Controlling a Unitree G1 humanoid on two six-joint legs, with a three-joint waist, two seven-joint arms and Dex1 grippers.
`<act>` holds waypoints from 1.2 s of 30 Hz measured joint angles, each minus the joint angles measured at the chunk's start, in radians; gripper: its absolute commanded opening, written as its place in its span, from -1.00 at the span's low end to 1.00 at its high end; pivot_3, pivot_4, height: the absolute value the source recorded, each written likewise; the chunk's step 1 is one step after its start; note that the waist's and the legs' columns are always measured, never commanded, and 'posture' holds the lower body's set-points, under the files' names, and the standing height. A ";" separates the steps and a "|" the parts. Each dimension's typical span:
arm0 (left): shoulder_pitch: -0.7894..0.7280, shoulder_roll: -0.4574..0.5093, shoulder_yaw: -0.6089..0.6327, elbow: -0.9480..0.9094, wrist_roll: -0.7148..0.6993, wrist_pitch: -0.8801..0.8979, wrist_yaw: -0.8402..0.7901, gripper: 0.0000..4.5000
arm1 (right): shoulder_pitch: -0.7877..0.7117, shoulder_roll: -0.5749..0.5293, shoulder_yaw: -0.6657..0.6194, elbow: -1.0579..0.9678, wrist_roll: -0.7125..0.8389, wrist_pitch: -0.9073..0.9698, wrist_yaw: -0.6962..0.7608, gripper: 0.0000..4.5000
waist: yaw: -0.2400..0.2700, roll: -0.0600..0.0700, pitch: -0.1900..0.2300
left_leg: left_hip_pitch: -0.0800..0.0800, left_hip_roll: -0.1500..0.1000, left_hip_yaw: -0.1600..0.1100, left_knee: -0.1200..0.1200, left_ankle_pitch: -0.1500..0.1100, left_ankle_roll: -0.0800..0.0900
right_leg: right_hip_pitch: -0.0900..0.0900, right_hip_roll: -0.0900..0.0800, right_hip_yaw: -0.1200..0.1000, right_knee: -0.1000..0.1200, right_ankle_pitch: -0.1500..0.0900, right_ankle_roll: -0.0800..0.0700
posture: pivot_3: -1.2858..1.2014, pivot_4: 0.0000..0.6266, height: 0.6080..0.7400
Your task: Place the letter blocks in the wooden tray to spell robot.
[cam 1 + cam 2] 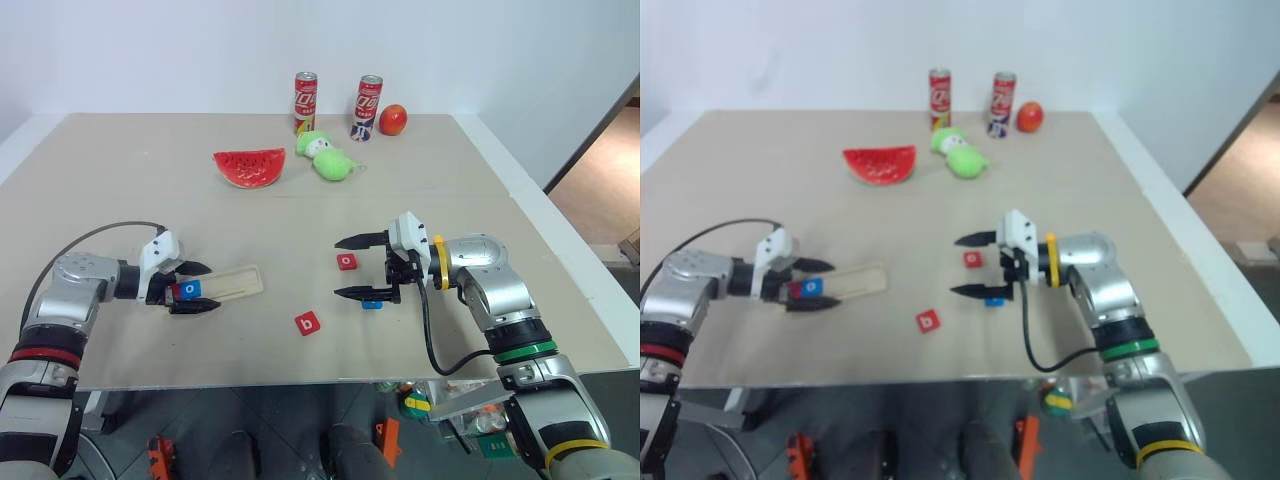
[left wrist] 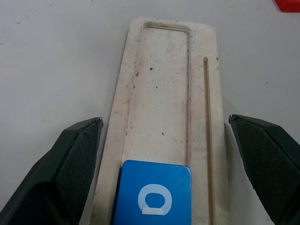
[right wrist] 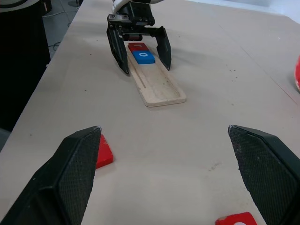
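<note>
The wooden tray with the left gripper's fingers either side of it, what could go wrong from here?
1. The open left gripper straddles the wooden tray; pulling away crookedly could drag it and shift the blue o.
2. The small blue tile sits under the open right gripper, partly hidden, so a grab may miss.
3. The red b lies between the two grippers and could get knocked aside.

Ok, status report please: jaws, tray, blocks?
Both grippers, left and right, jaws open, holding nothing. Tray has two blocks. Three blocks loose on table.
</note>
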 measured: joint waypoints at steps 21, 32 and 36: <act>0.015 0.010 -0.025 -0.076 0.060 -0.113 0.009 0.45 | -0.001 -0.014 -0.001 0.005 0.000 -0.002 0.000 1.00 | -0.001 0.000 0.000 | -0.002 0.001 0.000 -0.001 0.000 0.000 | -0.001 0.000 0.001 0.000 -0.002 0.001 | 0.03 -0.52 1.00; -0.169 -0.246 -0.227 -0.139 0.160 -0.031 0.038 0.45 | -0.002 -0.013 -0.002 0.026 -0.019 -0.023 -0.001 1.00 | 0.007 0.001 0.001 | -0.008 -0.002 -0.002 -0.001 -0.001 -0.001 | -0.003 0.001 0.003 -0.001 -0.003 0.009 | 0.03 -0.52 1.00; -0.182 -0.247 -0.231 -0.111 0.167 -0.046 0.032 0.81 | 0.010 -0.016 -0.002 0.020 -0.018 -0.022 -0.002 1.00 | 0.005 0.001 0.001 | -0.007 -0.002 -0.003 -0.001 -0.001 -0.001 | -0.003 0.001 0.003 -0.001 -0.003 0.008 | 0.03 -0.52 1.00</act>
